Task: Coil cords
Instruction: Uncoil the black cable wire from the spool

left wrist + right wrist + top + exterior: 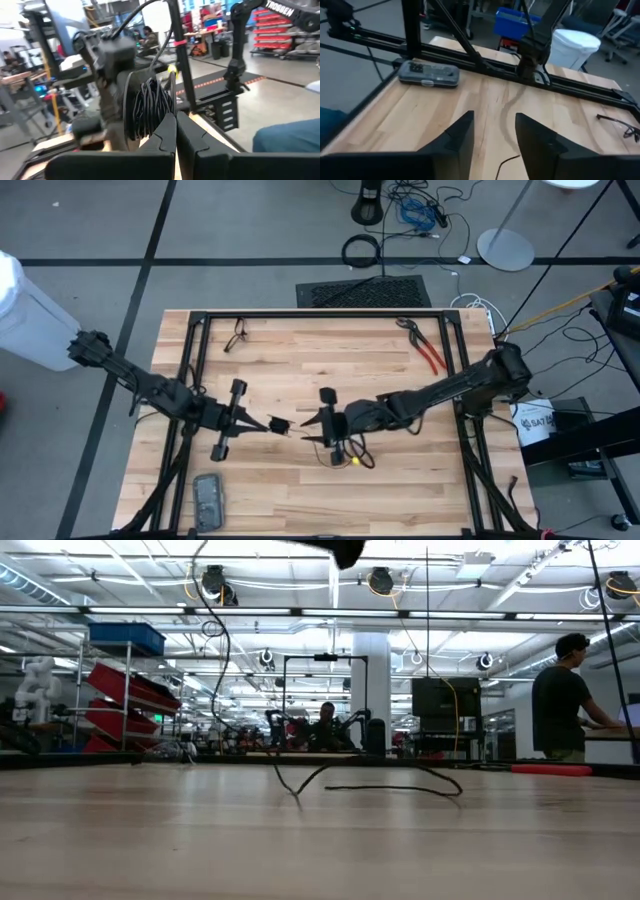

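Your right pincer (pixel 308 427) stands with its fingers apart, holding nothing; your left pincer (pixel 281 424) is pressed together, tip to tip with it mid-bench. You have one cord (pixel 345 452), lying loose just beside the right pincer toward the near edge. Farther out sit one grey case (pixel 208 500) and one pair of red-handled pliers (pixel 426 348). The bench (pixel 290 370) lies bare toward the middle of the far edge.

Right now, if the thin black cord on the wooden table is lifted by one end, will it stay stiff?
Probably not: the thin black cord lies in loose curves on the wooden table, so it would likely droop. Being so thin, it is probably light. Pushed, it would likely slide and deform rather than roll.
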Robot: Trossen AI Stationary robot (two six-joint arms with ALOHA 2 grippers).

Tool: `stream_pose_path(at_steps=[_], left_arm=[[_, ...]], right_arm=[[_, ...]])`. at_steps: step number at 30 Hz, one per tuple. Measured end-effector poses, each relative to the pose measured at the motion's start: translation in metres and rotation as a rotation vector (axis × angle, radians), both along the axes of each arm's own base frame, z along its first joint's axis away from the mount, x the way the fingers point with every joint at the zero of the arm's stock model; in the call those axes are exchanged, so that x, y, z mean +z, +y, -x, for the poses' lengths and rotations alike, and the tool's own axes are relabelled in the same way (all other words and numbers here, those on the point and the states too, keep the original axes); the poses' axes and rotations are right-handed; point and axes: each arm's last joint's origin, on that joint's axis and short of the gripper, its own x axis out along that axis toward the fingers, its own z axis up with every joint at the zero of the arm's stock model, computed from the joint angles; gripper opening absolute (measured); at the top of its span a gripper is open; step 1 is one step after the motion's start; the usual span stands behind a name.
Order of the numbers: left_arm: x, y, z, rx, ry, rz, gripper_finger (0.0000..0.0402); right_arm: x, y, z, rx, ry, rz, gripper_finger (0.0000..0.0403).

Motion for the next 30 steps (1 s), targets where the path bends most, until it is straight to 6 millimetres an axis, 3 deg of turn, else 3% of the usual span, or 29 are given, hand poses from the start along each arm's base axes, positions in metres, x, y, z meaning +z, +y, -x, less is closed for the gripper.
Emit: stream_pose_path(at_steps=[9, 25, 30], left_arm=[[-0.008, -0.008, -0.011, -0.054, 0.033, 0.011, 0.0], [-0.008, -0.018, -0.014, -0.1, -0.011, 0.032, 0.0], [-0.007, -0.02, -0.013, -0.107, -0.012, 0.033, 0.0]], right_arm=[[-0.023, -0.002, -0.023, -0.07, -0.109, -0.027, 0.0158], [-0.011, 0.009, -0.022, -0.045, -0.22, -0.098, 0.0158], [-0.009, 0.012, -0.022, 0.046, -0.231, -0.118, 0.0147]])
